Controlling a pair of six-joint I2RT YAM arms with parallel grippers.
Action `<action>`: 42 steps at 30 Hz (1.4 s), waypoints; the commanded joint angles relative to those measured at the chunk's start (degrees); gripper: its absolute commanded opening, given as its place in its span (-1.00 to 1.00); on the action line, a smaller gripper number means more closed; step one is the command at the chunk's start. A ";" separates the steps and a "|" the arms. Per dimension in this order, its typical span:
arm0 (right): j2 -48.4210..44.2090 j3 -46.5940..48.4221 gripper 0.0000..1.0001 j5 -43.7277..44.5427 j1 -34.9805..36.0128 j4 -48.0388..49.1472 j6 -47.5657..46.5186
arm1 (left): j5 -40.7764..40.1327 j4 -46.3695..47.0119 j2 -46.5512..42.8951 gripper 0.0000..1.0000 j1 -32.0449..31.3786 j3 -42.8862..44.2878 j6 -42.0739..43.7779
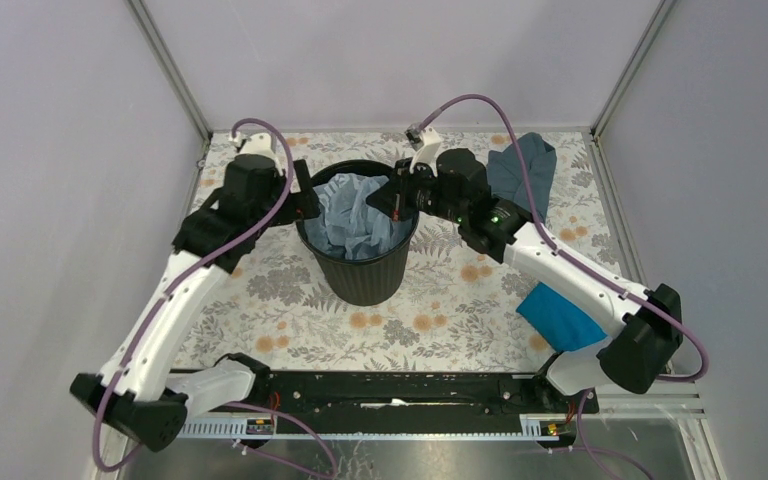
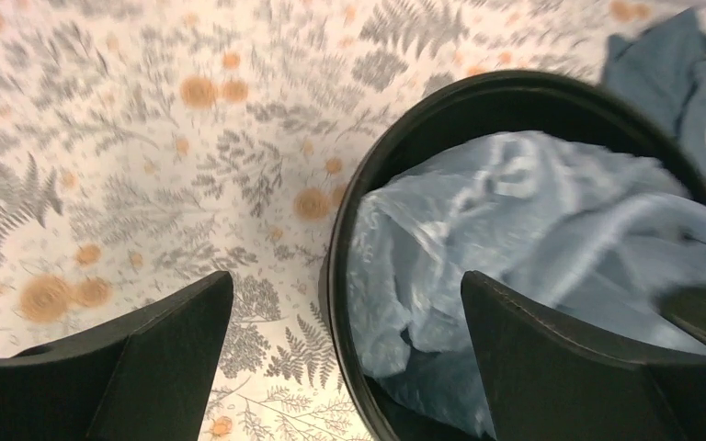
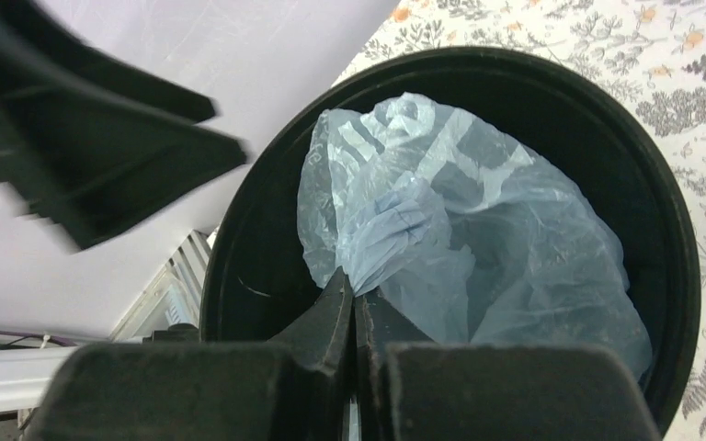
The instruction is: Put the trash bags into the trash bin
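top external: trash bin stands mid-counter, nearer the far edge; trash bag bunched inside it, nothing draped outside. left gripper at the bin's left rim, right gripper at its right rim, both about equally near

left wrist: 2 fingers spread apart, straddling the rim, gripping nothing; bag lies toward the counter's right edge from it

right wrist: fingers pinched together on a gathered bunch of bag just ahead of the tips; handle loops not made out, bin floor hidden

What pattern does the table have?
The table has grey ferns and orange flowers on white, clearest in the left wrist view.
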 commanded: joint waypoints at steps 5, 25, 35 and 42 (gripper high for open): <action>-5.02 3.44 -1.00 3.02 0.10 -7.66 -1.61 | 25.58 21.52 -4.79 0.70 1.56 -16.58 -14.44; -11.45 4.47 -1.00 8.86 -0.69 -15.02 -2.24 | 21.94 16.78 -4.75 0.95 -4.82 -5.65 -5.96; -6.01 -1.45 -1.00 -13.12 -5.88 2.31 0.20 | 27.28 18.55 -4.79 0.67 -4.83 -6.51 -6.25; -6.51 4.53 -0.92 -14.90 -5.97 -5.03 8.92 | 47.84 30.19 -4.82 0.60 -5.66 -10.85 -8.30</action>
